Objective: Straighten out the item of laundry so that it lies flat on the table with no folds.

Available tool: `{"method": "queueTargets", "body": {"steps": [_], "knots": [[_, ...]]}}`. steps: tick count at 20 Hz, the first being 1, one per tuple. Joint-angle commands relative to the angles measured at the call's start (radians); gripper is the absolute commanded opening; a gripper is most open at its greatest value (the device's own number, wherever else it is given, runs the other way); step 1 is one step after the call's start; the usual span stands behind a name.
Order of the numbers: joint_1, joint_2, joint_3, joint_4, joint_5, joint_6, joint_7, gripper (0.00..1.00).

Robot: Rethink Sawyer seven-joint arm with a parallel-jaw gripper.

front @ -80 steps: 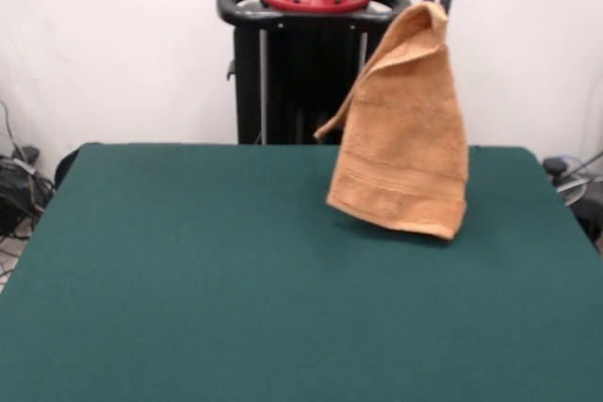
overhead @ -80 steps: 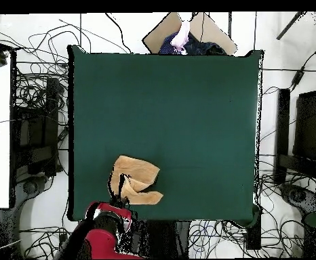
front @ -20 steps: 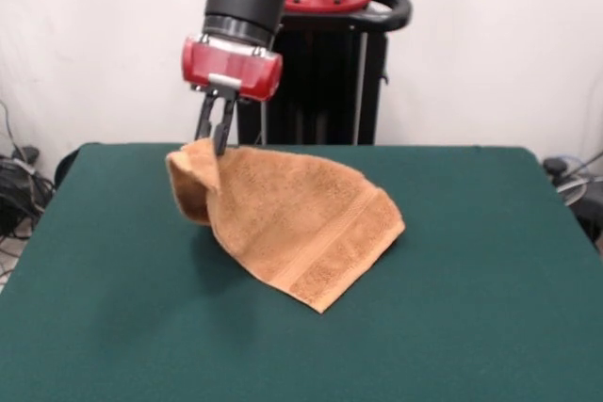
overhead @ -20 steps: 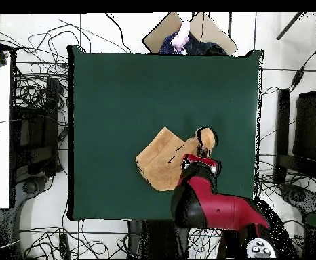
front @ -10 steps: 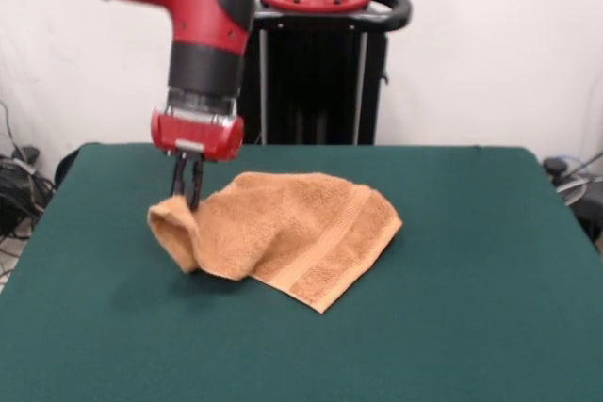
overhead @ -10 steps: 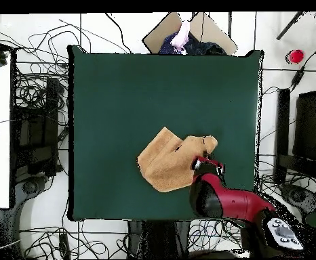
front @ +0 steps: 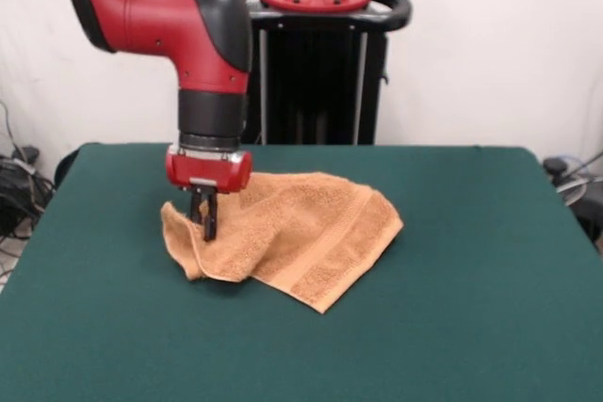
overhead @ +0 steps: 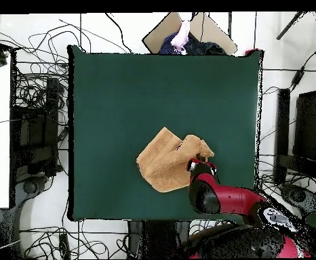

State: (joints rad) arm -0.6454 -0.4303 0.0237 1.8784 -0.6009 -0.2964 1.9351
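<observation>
From the front I see the end effector [front: 208, 221] pointing down at a slight tilt over the left end of the towel [front: 292, 228]. Its two dark fingers are drawn close together and seem to pinch a raised fold of the cloth, so I read it as closed on the towel. The towel lies on the green bench [front: 452, 327], a little left of the middle. Its left end is bunched and turned up around the fingers, while the right part lies spread, with a woven band stripe running along the hem nearest the camera and one corner pointing toward me.

From overhead I see the towel [overhead: 164, 161] sitting right of the bench's [overhead: 120, 95] centre and toward the bottom edge. Its left part is flat and its right end is rumpled where the red arm [overhead: 222, 200] reaches in. From here the arm hides the end effector, so I cannot tell its opening.
</observation>
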Motion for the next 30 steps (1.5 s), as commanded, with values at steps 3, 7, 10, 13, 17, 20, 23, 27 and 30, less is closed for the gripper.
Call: {"method": "queueTargets", "body": {"steps": [3, 7, 10, 13, 17, 20, 23, 27, 30], "knots": [[0.091, 0.037, 0.029, -0.099, -0.003, -0.032, 0.077, 0.00], [0.122, 0.025, -0.001, -0.101, 0.005, 0.005, 0.070, 1.00], [0.133, 0.017, -0.015, -0.092, 0.016, -0.004, 0.083, 1.00], [0.136, -0.033, -0.024, -0.029, 0.063, -0.022, 0.144, 1.00], [0.148, -0.086, -0.040, 0.034, 0.084, -0.016, 0.170, 1.00], [0.141, -0.128, -0.029, 0.072, 0.085, 0.004, 0.175, 1.00], [0.155, -0.225, -0.031, 0.124, 0.098, 0.080, 0.166, 1.00], [0.163, -0.341, -0.019, 0.174, 0.128, 0.210, 0.139, 1.00], [0.179, -0.318, -0.036, 0.188, 0.139, 0.181, 0.154, 1.00]]}}
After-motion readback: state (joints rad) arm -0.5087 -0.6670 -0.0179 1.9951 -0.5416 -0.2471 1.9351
